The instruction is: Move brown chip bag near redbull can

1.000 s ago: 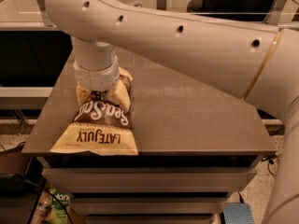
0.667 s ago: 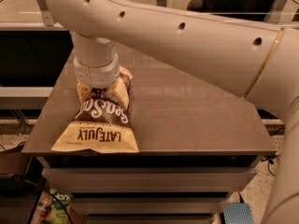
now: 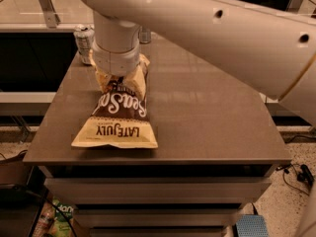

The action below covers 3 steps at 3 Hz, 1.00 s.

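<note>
The table [image 3: 212, 117] has its left edge running from the near left corner up to the far left corner, where a short silver can [image 3: 84, 41] stands close to both the side and back edges. A bare strip of tabletop lies between that left edge and the bag.

Just right of the short can, the arm's thick white wrist comes down and the gripper [image 3: 118, 79] sits under it, on the far end of the bag. Its jaws are pinching the bag.

The bag [image 3: 118, 117] hangs from the gripper, just over the left half of the table. Its far end is crumpled up under the wrist. Its pale "LATE JULY" end points to the front and stops just short of the front edge.

Beyond the wrist, near the back edge, the redbull can [image 3: 144, 35] shows only in part, just right of the wrist and near the bag's far end.

The right half of the tabletop is bare out to the right and front edges. The arm [image 3: 222, 28] spans above it toward the upper right.
</note>
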Each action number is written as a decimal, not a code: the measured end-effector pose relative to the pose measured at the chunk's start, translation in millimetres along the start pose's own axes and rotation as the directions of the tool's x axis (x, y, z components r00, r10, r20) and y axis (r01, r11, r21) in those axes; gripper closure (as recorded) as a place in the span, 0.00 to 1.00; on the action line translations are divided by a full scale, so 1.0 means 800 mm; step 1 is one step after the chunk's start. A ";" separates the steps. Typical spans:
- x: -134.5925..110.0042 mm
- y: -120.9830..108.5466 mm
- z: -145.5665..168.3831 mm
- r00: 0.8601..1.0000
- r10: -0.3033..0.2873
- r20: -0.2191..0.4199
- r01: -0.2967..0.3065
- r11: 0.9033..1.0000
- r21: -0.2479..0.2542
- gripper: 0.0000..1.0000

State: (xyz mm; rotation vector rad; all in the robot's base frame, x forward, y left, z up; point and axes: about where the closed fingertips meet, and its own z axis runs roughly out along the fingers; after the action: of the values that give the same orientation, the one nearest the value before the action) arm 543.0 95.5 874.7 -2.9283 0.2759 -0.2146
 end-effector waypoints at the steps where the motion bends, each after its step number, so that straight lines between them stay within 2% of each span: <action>1: 0.019 0.013 -0.016 0.999 0.012 -0.032 -0.011 0.999 0.048 1.00; 3: 0.073 0.036 -0.055 0.994 0.054 -0.093 -0.041 0.990 0.134 1.00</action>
State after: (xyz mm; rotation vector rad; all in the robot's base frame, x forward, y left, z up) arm 587.6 48.1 919.0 -2.7820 0.3323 -0.3538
